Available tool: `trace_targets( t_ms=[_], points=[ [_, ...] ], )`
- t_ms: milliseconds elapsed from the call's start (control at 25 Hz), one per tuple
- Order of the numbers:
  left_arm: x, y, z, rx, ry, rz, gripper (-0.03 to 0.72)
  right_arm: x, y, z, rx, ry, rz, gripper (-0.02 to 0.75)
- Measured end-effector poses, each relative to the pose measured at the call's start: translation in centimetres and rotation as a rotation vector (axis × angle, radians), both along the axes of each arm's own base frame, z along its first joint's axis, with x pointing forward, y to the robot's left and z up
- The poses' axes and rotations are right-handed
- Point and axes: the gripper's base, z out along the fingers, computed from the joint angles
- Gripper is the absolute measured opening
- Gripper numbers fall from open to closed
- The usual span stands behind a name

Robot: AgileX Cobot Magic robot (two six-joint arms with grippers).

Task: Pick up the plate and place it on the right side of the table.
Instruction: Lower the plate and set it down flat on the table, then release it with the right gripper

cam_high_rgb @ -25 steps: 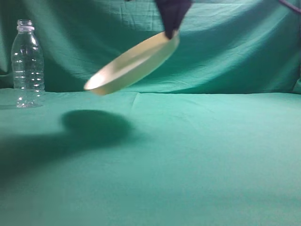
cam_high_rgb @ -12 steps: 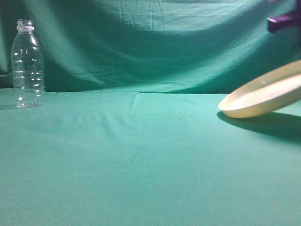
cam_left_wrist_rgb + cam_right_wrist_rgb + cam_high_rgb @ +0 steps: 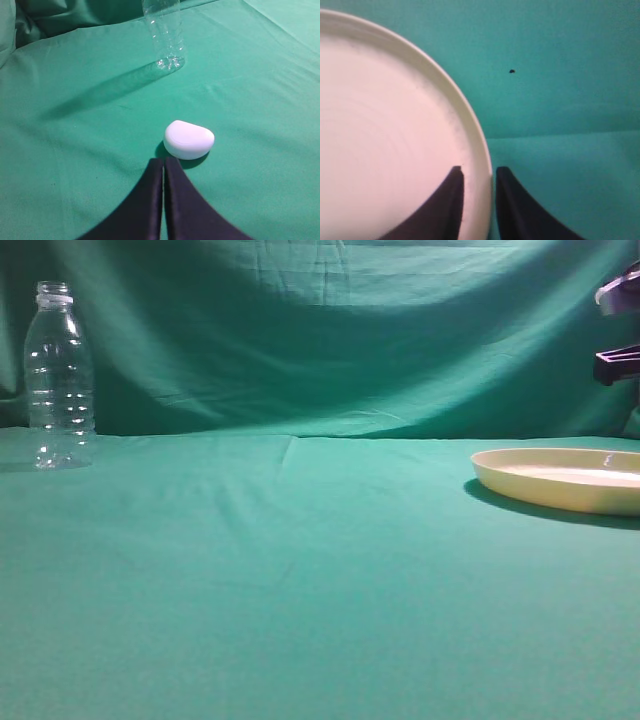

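The plate (image 3: pixel 560 480) is plain cream-yellow, paler inside, on a smooth teal-green surface (image 3: pixel 300 580) before a darker green backdrop (image 3: pixel 330 330), with a clear bottle (image 3: pixel 58 375), a white lump (image 3: pixel 188 139), and black end effector fingers (image 3: pixel 451 205).

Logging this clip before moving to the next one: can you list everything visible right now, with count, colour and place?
plate: one, cream-yellow, lying flat on the right side of the table, partly cut off by the exterior view's edge.
bottle: one, clear ribbed plastic, standing upright at the far left.
white lump: one, white, rounded, on the cloth near the left gripper; what it is cannot be told.
table: one, draped in teal-green cloth.
backdrop: one, wrinkled green cloth behind the table.
left gripper: one, black, jaws closed together on nothing.
right gripper: one, black, jaws straddling the plate's rim with a gap showing on the inner side; grip unclear.
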Motion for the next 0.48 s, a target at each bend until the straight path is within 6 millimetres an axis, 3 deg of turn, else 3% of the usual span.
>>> trace_targets(
  t_ms=[160,280,360,440,480],
  points=[
    [0.0,0.0,0.0,0.0,0.0,0.0,0.0,0.0,0.2,-0.6,0.035,0.015,-0.024,0.358],
    [0.0,0.0,0.0,0.0,0.0,0.0,0.0,0.1,0.2,0.3,0.035,0.055,-0.053,0.543],
    [0.0,0.0,0.0,0.0,0.0,0.0,0.0,0.3,0.2,1.8,0.041,0.061,-0.077,0.594],
    [0.0,0.0,0.0,0.0,0.0,0.0,0.0,0.0,0.2,4.0,0.055,0.036,-0.094,0.578],
    [0.0,0.0,0.0,0.0,0.0,0.0,0.0,-0.4,0.2,5.4,0.063,0.01,-0.097,0.534]
  ],
)
